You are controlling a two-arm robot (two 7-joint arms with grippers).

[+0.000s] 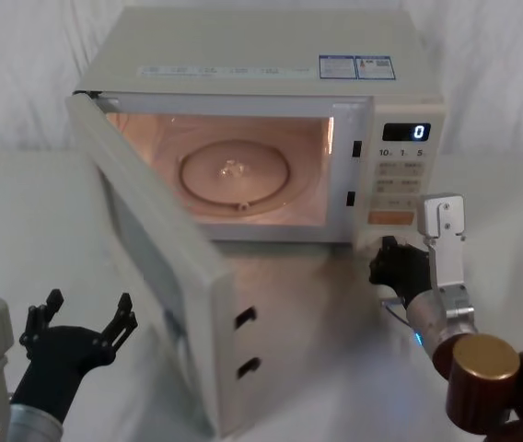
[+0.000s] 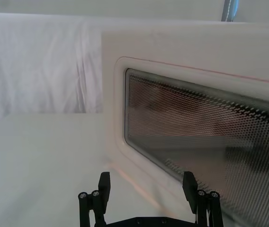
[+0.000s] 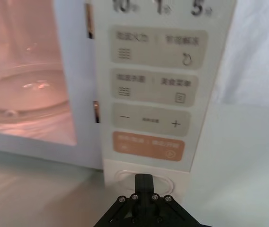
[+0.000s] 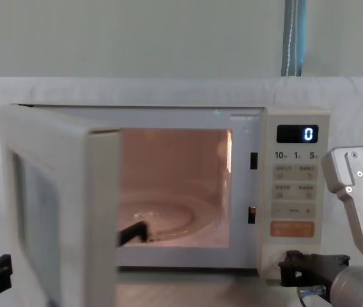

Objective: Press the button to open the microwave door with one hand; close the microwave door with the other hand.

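Ahead of the left gripper (image 1: 77, 318), in the head view, the microwave door (image 1: 165, 276) stands swung wide on its hinge, its free edge nearer the robot and just beside that gripper's spread fingers. The microwave (image 1: 261, 64) sits on a pale cloth-covered table (image 1: 22, 212), cavity lit, with the glass turntable (image 1: 234, 173) inside. The right gripper (image 1: 386, 267) hovers right in front of the key panel's foot, jaws drawn together into one point.

In the left wrist view, the left gripper's fingers (image 2: 105, 185) are parted, and the door's window (image 2: 205, 142) fills the space just beyond and to one side of them. By my judgement the door is a light, stiff panel that swings freely; a flat push on its cream frame near the free edge, not on the window, should close it without any grasp.

In the right wrist view, the closed fingertip (image 3: 144, 182) rests at the button (image 3: 146, 178), directly below the orange key (image 3: 147, 145). The button looks rigid with a short travel and needs only a firm poke.

In the chest view, the right gripper (image 4: 290, 267) sits low against the panel's base. White drapery (image 4: 137, 38) backs the table, and a blue-edged pole (image 4: 294, 38) stands behind.
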